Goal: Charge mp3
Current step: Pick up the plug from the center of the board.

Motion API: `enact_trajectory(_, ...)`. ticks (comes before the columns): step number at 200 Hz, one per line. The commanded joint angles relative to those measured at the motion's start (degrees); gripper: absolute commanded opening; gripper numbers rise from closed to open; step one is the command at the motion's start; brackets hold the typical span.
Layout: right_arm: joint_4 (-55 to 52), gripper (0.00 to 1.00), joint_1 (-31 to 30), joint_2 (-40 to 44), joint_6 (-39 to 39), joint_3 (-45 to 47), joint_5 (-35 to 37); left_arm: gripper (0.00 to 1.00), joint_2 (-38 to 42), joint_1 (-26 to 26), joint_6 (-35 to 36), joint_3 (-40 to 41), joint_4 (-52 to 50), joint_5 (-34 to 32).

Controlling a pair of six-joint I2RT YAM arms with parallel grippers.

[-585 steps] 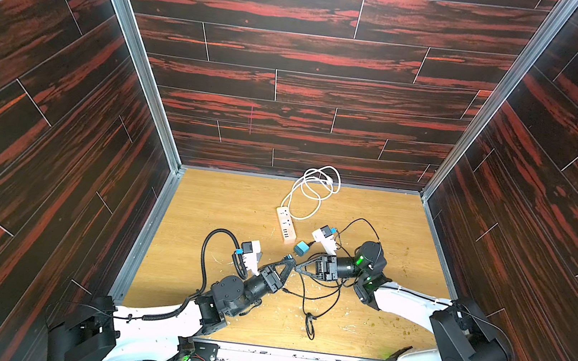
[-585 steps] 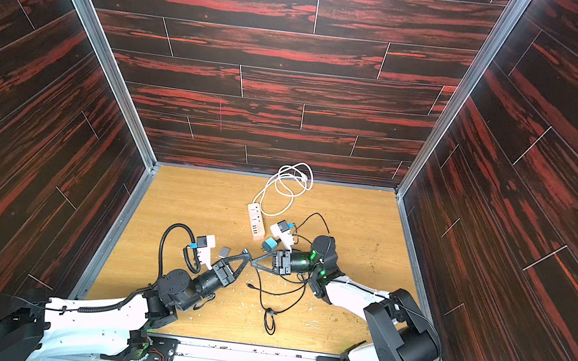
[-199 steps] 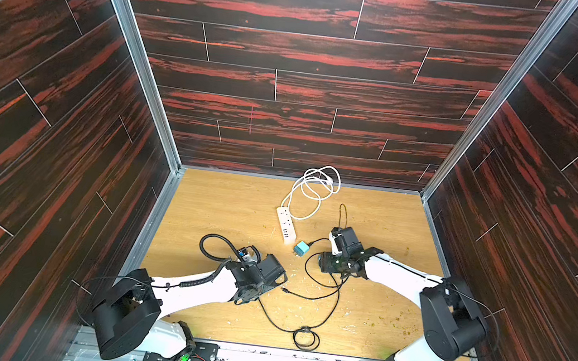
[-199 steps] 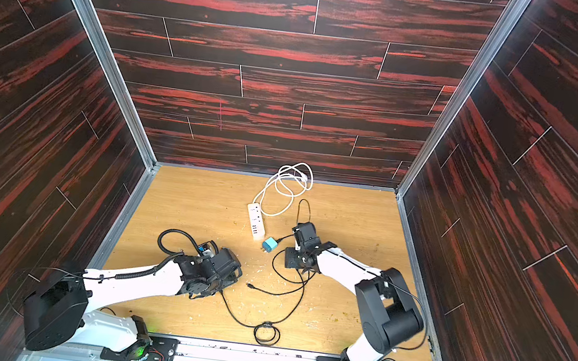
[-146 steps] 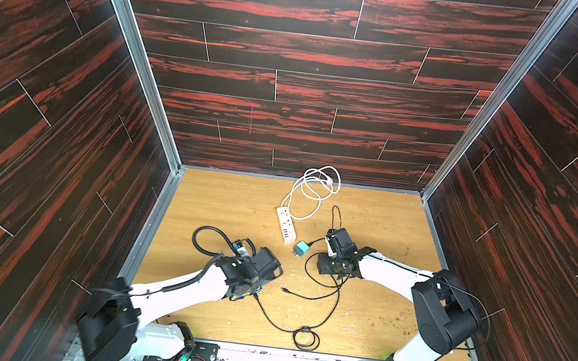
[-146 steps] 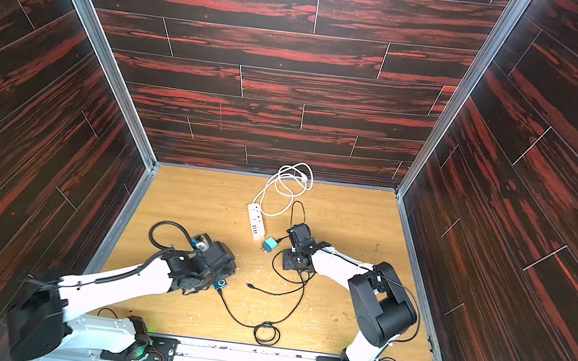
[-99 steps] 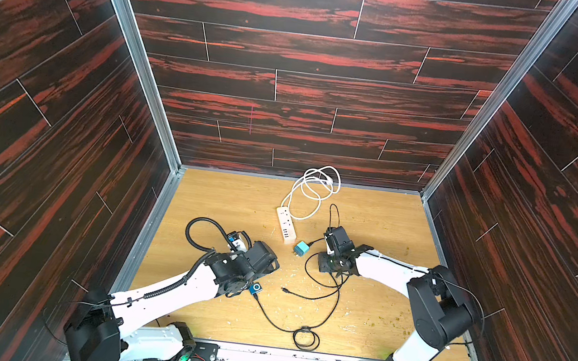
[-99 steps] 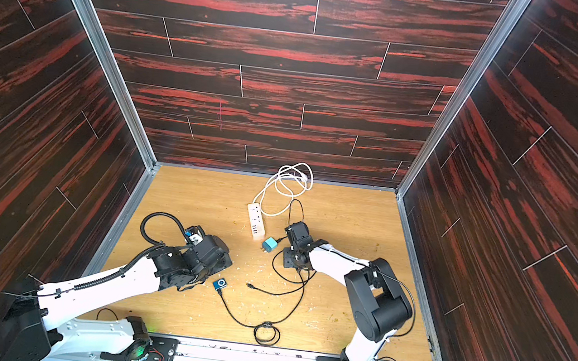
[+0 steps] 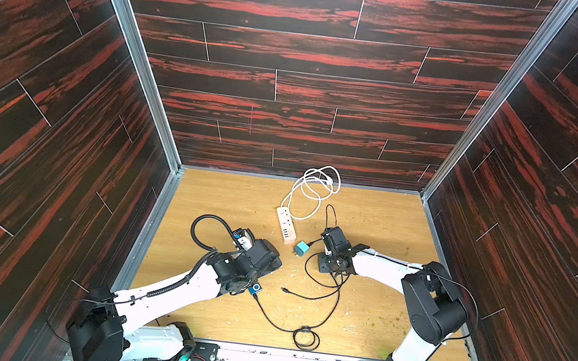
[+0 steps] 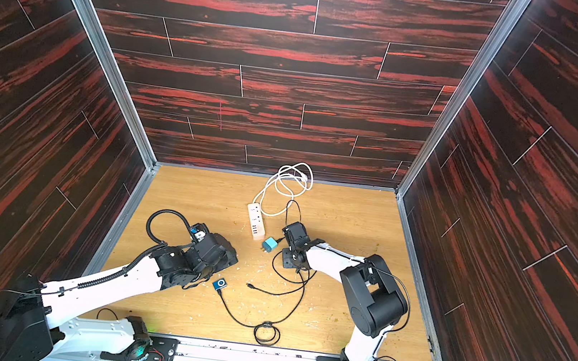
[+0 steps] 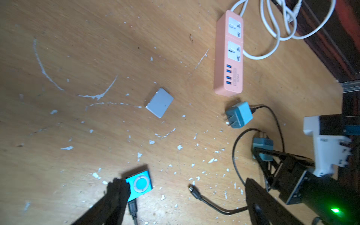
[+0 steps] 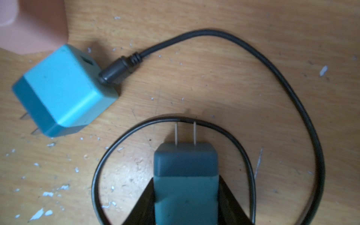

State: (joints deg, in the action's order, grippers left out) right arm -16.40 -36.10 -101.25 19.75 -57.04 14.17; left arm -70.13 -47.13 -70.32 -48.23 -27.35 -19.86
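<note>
My right gripper (image 12: 186, 182) is clamped on the dark teal adapter (image 12: 186, 161), its 2 prongs pointing forward. I'd square those prongs to a socket on the pink power strip (image 11: 228, 58), then push straight and slowly so the adapter doesn't twist in the grip. My left gripper (image 11: 185, 198) stands wide apart. The mp3 (image 11: 139, 184) lies on the desk (image 11: 97, 48) just beside 1 finger, with its cable (image 11: 132, 208) plugged in.

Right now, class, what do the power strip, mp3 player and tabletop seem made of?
Power strip: matte pink plastic, probably; moulded rounded edges.
Mp3 player: smooth blue casing, metal or plastic, unclear.
Tabletop: wood-grain board, possibly laminate; visible grain, pale scratches.
</note>
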Motion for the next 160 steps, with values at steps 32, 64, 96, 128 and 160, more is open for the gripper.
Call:
enact_trajectory(32, 5.2, 0.11, -1.5, 8.8, -3.9, 2.8, -10.6, 1.00, -1.1, 1.0, 2.3, 0.0, 12.5, 4.2)
enact_trajectory(64, 7.4, 0.00, -1.8, 14.2, -7.5, 4.2, -16.6, 1.00, -3.9, 1.7, 3.4, -2.6, 16.0, 7.4)
enact_trajectory(96, 9.8, 0.00, -3.0, 16.7, -9.8, 5.7, -21.8, 1.00, -6.8, 2.3, 1.8, -3.2, 21.1, 12.3)
enact_trajectory(128, 10.0, 0.00, -4.4, 16.9, -11.2, 6.1, -23.1, 1.00, -9.1, 2.7, -0.1, -3.1, 24.3, 15.7)
enact_trajectory(160, 9.9, 0.00, -6.1, 16.6, -12.2, 5.9, -22.8, 1.00, -10.7, 2.8, -1.6, -2.2, 27.7, 18.9)
